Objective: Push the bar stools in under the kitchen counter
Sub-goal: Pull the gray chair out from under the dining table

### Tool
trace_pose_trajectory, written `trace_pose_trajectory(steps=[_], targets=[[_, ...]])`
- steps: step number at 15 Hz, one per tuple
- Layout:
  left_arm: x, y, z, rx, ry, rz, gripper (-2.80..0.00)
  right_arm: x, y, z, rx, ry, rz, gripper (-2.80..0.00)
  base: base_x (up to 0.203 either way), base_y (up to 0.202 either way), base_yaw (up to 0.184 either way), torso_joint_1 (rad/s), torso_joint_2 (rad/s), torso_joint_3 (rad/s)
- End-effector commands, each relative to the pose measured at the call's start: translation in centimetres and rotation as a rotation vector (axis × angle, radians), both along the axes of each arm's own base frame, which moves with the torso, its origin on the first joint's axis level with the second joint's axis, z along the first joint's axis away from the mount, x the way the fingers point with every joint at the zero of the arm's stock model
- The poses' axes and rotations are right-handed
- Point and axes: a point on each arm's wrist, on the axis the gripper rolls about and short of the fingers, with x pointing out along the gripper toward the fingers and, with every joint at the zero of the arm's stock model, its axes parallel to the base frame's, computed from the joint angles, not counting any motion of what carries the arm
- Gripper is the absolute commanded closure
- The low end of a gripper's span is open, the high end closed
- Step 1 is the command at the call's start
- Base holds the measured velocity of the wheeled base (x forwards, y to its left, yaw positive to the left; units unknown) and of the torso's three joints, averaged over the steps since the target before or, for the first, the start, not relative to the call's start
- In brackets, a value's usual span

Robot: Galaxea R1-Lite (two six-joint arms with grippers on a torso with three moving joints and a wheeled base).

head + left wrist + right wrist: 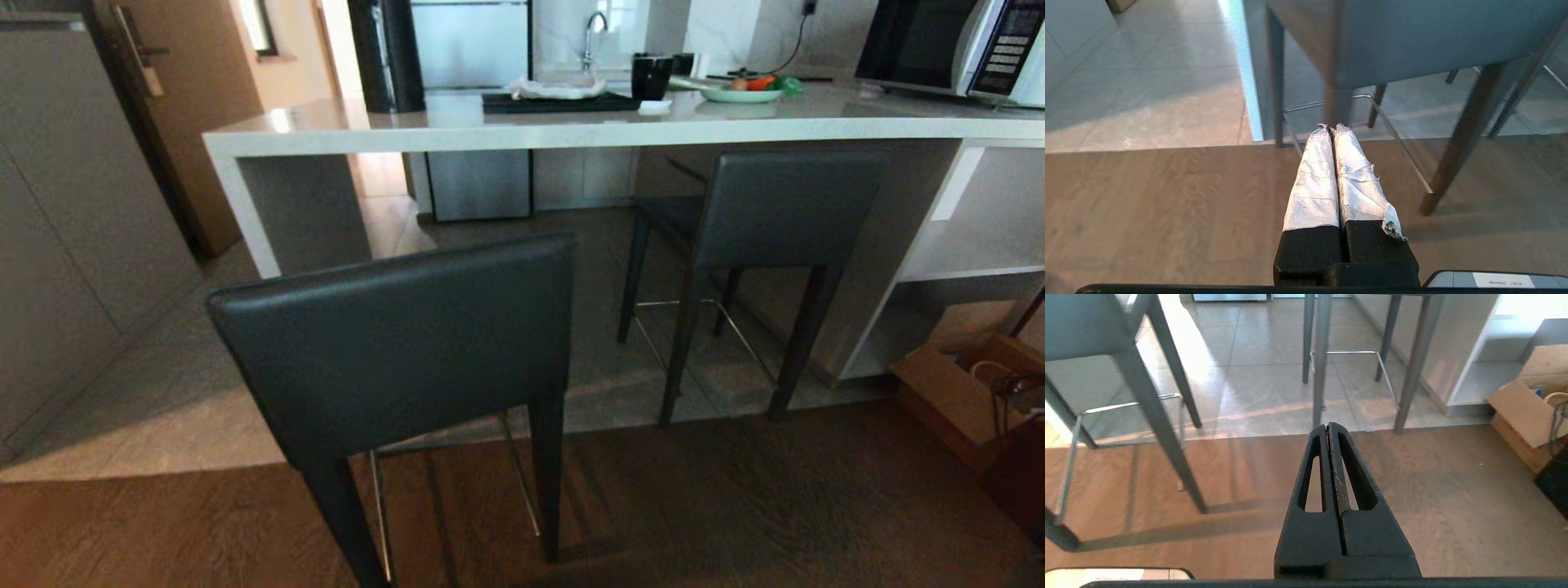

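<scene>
Two dark-grey bar stools face the pale stone kitchen counter (pixel 571 131). The near stool (pixel 408 343) stands out on the wooden floor, its backrest toward me. The far stool (pixel 775 212) sits on the right with its seat partly under the slab. Neither arm shows in the head view. My left gripper (pixel 1331 127), its fingers wrapped in white tape, is shut and empty, well above the wood floor short of the near stool's legs (pixel 1457 139). My right gripper (pixel 1327 425) is shut and empty too, pointing between the near stool's legs (pixel 1155 416) and the far stool's legs (pixel 1323 363).
An open cardboard box (pixel 955 392) lies on the floor at the right beside white shelves (pixel 971 253). On the counter stand a microwave (pixel 955 41), a plate of vegetables (pixel 743 91), a black mug (pixel 651 76) and a dark tray (pixel 563 102). Grey cabinets (pixel 73 229) line the left.
</scene>
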Motion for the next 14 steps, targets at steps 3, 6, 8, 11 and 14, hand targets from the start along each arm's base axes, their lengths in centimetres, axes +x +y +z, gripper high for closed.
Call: trace_pose_trajectory(steps=[3, 6, 8, 11, 14], targets=[[0.01, 0.0, 0.0, -0.001, 0.002, 0.001, 0.0, 0.01, 0.0, 0.01, -0.001, 0.0, 0.0, 0.0, 0.0, -0.194, 0.004, 0.002, 0.0, 0.001], [0.0, 0.0, 0.0, -0.001, 0.0, 0.001, 0.0, 0.01, 0.0, 0.01, -0.001, 0.001, 0.0, 0.0, 0.0, -0.195, 0.003, 0.001, 0.0, 0.004], [0.0, 0.0, 0.0, -0.001, 0.0, 0.001, 0.0, 0.01, 0.0, 0.01, 0.002, 0.0, 0.0, 0.0, 0.0, -0.194, 0.002, 0.001, 0.0, 0.001], [0.01, 0.0, 0.0, -0.002, 0.002, 0.001, 0.0, 0.01, 0.0, 0.0, 0.004, 0.002, 0.0, 0.0, 0.0, -0.196, 0.003, 0.002, 0.0, 0.0], [0.0, 0.0, 0.0, -0.002, 0.0, 0.001, 0.0, 0.01, 0.0, 0.01, 0.005, 0.0, -0.003, 0.0, 0.0, -0.196, 0.0, 0.002, 0.0, 0.001]])
